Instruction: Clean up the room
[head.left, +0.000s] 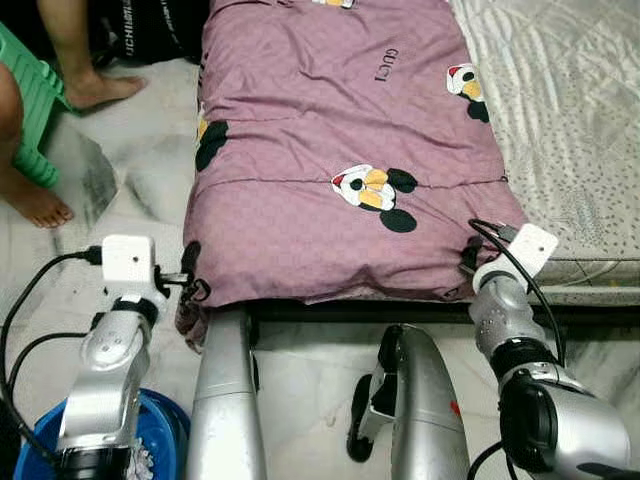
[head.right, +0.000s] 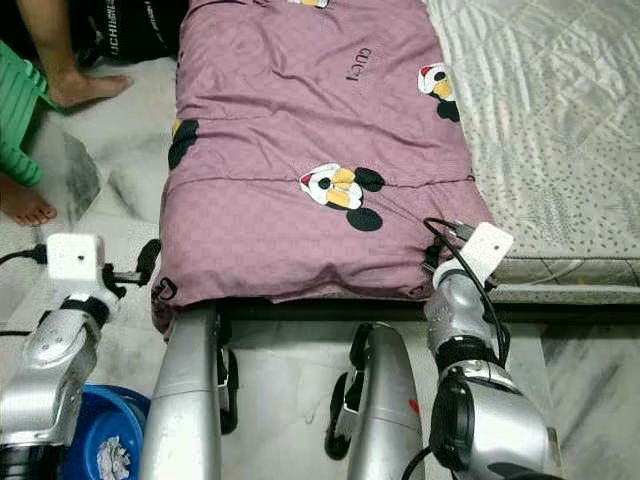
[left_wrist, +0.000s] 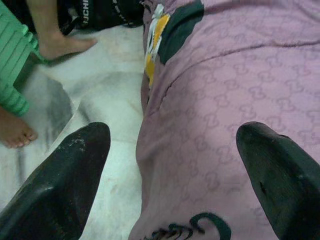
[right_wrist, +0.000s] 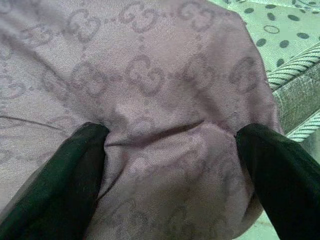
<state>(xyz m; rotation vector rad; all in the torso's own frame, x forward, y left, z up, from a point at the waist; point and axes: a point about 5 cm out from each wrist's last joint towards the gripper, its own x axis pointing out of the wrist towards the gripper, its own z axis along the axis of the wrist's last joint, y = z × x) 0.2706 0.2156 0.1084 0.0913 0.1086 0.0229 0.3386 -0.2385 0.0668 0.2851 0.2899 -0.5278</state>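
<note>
So the big thing is the mattress (head.left: 560, 110), pale and dotted, bare along one side, with the purple blanket (head.left: 330, 130) spread over the rest and its near edge hanging over the foot of the bed. It looks mostly flat, a few creases across the middle, so my guess is the bed-making part is well along and only the near corners need squaring up. The left gripper (left_wrist: 172, 175) sits at the blanket's left corner with its fingers spread wide, one over the marble floor (head.left: 130, 150) and one over the cloth, gripping nothing. The right gripper (right_wrist: 170, 175) is at the right corner, fingers spread too but pushed into the fabric, which bunches up between them, not really pinched. As for containers, there's a blue basin (head.left: 160, 425) on the floor under the left arm with something white and crumpled in it, can't tell what. A person's bare feet (head.left: 100, 88) and a green stool (head.left: 30, 100) are off to the left, so the floor isn't done.
</note>
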